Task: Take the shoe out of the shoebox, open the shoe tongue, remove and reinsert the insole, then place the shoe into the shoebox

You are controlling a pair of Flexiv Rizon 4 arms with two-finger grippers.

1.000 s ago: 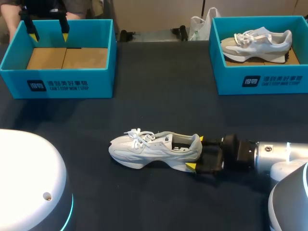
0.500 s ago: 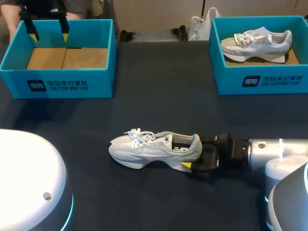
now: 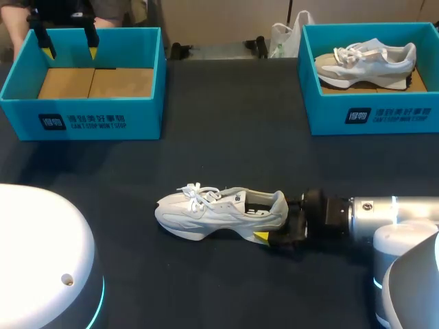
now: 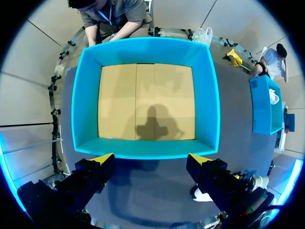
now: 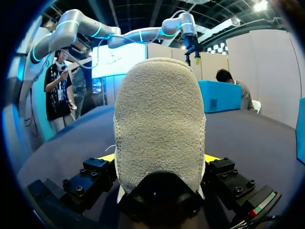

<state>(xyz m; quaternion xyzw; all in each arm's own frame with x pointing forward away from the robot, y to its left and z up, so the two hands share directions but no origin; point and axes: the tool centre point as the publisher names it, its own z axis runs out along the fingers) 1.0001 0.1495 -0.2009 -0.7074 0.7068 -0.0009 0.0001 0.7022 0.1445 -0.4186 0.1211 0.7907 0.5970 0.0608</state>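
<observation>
Shoe (image 3: 206, 216) lies sole-down on the table (image 3: 226, 130), toe toward my left, well apart from the empty left shoebox (image 3: 82, 120). My right end effector (image 3: 273, 221) sits around the heel; it does not pinch it yet. My left end effector (image 4: 150, 160) hangs spread above that shoebox. The step in hand, as I judge it, is steadying the heel before the tongue is opened. I should grip low and square on its 2 sides, keeping the sole flat and the collar uncrushed.
</observation>
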